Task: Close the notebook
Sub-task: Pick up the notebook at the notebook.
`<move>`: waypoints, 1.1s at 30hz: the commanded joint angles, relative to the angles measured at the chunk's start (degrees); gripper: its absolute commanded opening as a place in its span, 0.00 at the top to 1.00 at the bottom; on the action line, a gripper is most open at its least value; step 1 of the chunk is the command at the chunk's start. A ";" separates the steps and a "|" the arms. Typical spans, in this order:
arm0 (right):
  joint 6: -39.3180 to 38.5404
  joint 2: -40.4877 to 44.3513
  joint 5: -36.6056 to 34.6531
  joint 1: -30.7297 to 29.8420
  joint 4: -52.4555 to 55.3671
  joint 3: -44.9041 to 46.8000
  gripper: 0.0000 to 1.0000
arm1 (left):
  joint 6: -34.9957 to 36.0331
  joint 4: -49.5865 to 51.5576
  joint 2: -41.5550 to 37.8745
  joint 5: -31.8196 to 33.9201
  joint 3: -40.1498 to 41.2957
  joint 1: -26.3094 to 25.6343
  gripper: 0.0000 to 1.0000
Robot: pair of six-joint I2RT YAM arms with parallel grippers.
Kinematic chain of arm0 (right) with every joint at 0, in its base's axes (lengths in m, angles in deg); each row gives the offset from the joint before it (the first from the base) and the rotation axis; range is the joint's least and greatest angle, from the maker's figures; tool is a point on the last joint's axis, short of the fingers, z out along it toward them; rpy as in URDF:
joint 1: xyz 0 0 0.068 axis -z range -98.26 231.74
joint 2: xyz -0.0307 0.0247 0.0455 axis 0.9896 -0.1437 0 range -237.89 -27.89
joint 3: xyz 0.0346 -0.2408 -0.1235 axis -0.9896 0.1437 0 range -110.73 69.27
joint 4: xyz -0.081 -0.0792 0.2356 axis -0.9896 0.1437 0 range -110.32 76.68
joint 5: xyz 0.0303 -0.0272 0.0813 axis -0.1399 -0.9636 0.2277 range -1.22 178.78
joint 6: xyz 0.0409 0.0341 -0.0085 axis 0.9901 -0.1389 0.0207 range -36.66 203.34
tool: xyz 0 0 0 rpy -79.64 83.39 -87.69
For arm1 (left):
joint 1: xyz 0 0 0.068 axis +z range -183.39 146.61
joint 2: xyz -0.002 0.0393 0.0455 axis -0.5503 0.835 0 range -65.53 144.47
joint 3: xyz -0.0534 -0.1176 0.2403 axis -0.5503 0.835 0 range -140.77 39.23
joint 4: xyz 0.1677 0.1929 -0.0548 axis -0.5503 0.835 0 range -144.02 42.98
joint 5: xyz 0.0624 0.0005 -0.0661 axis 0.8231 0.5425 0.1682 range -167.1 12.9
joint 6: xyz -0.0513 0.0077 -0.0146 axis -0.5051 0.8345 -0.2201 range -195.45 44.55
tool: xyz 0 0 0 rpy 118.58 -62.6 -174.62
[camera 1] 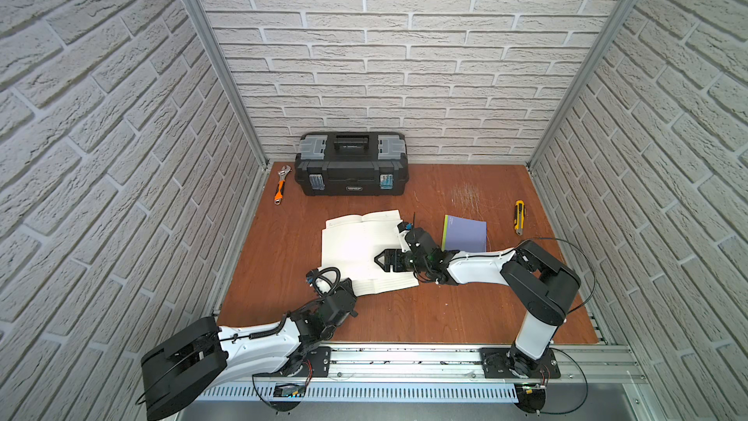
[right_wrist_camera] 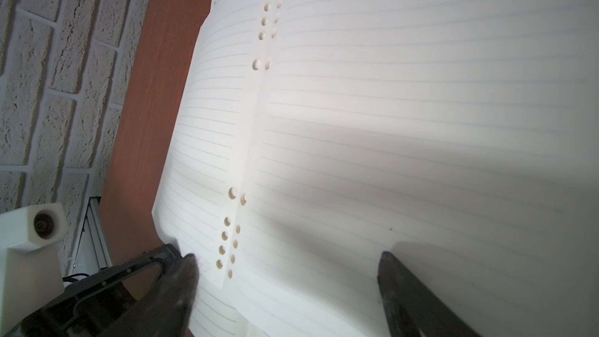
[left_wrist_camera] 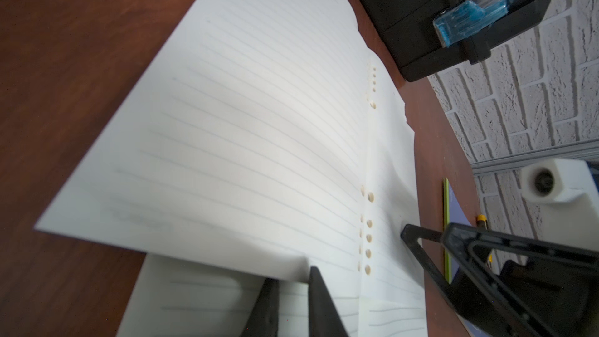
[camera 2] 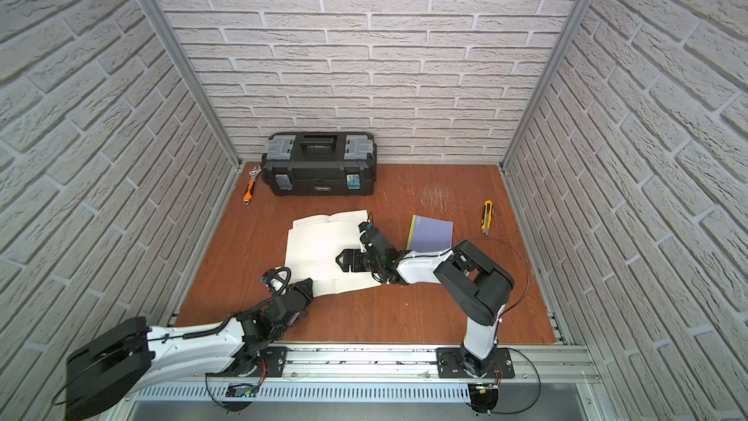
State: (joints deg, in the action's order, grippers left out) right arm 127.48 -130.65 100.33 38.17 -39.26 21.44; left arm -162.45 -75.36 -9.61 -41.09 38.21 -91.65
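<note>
The notebook (camera 1: pixel 356 245) lies open on the brown table, its white lined pages showing in both top views (camera 2: pixel 319 245). My left gripper (left_wrist_camera: pixel 293 278) is at its near left corner, not yet shut, its fingers slightly apart at the near edge of a page. That page (left_wrist_camera: pixel 227 124) is lifted and bowed above the sheets under it. My right gripper (camera 1: pixel 376 260) reaches in from the right and points left. It stands open over the page near the punched holes (right_wrist_camera: pixel 233 238), fingertips wide apart (right_wrist_camera: pixel 287 256) and low on the paper, with nothing between them.
A black toolbox (camera 1: pixel 351 164) stands at the back wall with an orange-handled wrench (camera 1: pixel 280 186) to its left. A purple booklet (camera 1: pixel 465 232) lies just right of the notebook, behind the right arm. A yellow utility knife (camera 1: pixel 519 217) lies farther right.
</note>
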 commanded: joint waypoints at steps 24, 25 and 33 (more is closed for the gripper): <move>1.47 -1.73 2.10 -0.45 -2.28 3.65 0.13 | -11.05 -6.41 -3.26 0.23 2.42 0.10 0.50; 1.63 -1.82 2.12 -0.40 -2.50 3.84 0.14 | -10.42 -7.09 -2.74 -0.91 2.16 0.60 0.49; 1.82 -2.79 2.88 -0.42 -3.82 4.28 0.13 | -12.40 -12.39 7.29 -4.73 1.96 1.86 0.47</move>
State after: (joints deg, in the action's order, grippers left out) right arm 128.09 -131.22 101.62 38.17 -45.64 24.13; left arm -172.05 -82.22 -5.78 -44.17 38.36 -90.05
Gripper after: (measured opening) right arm 0.866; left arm 0.530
